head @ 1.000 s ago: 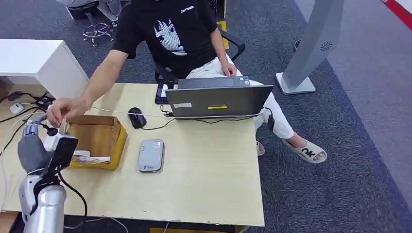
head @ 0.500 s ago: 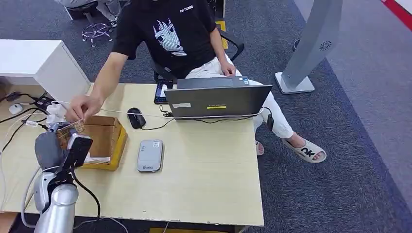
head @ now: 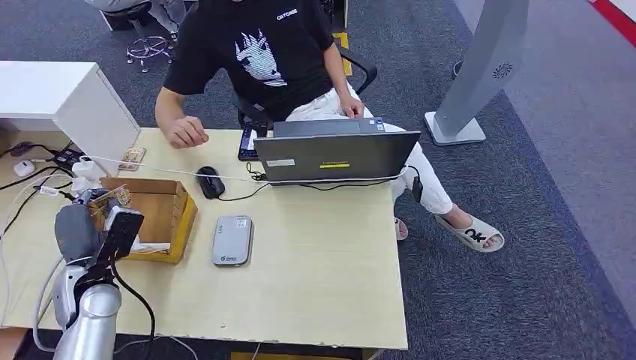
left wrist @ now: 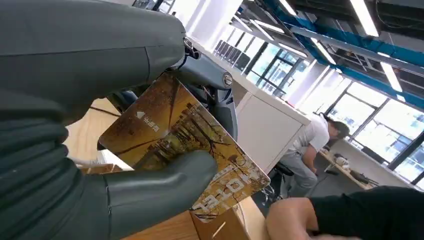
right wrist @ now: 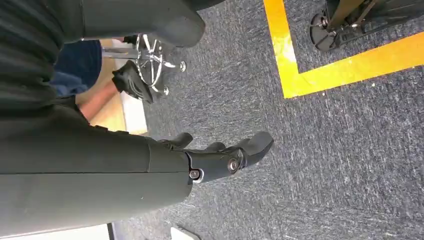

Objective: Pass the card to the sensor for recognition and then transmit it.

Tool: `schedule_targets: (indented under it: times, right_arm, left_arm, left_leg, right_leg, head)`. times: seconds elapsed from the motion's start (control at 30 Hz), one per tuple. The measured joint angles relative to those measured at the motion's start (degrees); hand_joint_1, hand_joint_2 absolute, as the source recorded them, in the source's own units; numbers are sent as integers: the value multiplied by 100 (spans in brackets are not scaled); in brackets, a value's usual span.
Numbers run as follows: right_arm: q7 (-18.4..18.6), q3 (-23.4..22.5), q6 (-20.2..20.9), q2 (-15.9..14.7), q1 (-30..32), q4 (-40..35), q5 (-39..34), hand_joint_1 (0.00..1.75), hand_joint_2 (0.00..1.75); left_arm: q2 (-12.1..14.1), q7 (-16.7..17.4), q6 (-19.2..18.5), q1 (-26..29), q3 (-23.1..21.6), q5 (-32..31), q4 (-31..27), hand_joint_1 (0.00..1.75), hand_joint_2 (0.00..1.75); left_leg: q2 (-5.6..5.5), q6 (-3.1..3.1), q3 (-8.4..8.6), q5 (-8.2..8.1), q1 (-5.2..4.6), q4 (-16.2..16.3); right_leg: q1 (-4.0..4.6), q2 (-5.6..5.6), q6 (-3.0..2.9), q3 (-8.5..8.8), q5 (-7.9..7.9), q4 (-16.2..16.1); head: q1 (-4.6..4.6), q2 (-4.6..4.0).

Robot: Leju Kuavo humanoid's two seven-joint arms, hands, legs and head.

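1. The card point(left wrist: 182, 145) is a glossy golden-brown piece printed with dark tree shapes, small white characters near one corner and pale lettering at the other end.
2. In the head view, at the lower left of the frame, the left hand point(head: 88, 225) is raised over the table point(head: 315, 262) beside the brown cardboard box point(head: 157, 214), with the card point(head: 112, 198) a small brown sliver at the hand's top.
3. The left wrist view shows what that view cannot: the thick grey thumb point(left wrist: 160, 185) presses the card against the darker fingers point(left wrist: 215, 85) behind it, so the left hand point(left wrist: 90, 120) grips the card, which juts out past the thumb.
4. Right of the box lies the grey sensor point(head: 232, 240), apart from the hand.
5. Further right, a laptop point(head: 335, 154) stands in front of a seated person point(head: 262, 52), whose hand point(head: 185, 133) rests on the table's far edge.
6. The right wrist view has the right hand point(right wrist: 220, 155) over grey carpet, its fingers apart and holding nothing.
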Motion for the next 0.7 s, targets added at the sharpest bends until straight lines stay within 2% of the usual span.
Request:
schedule_targets:
  times: [0.4, 0.57, 0.7]
  right_arm:
    - [-4, 0, 0, 0, -1, 0, 81, 0, 175]
    - [-7, 0, 24, 0, -2, 0, 87, 0, 175]
    - [-7, 0, 24, 0, -2, 0, 101, 0, 175]
  left_arm:
    - [-18, -28, -22, 1, -96, 138, -66, 175, 175]
    - [-87, -85, -252, 1, -293, 122, -171, 175, 175]
    - [-140, 15, -468, 2, -569, -24, -267, 175, 175]
  left_leg:
    - [-1, 0, 0, 0, -1, 0]
    - [-1, 0, 0, 0, -2, 1]
    - [-1, 0, 0, 0, -2, 2]
  right_leg:
    - [0, 0, 0, 0, 0, 0]
    - [-1, -1, 1, 0, 1, 0]
    - [-1, -1, 1, 1, 1, 0]
  head:
    - [0, 0]
    - [-2, 0]
    - [0, 0]
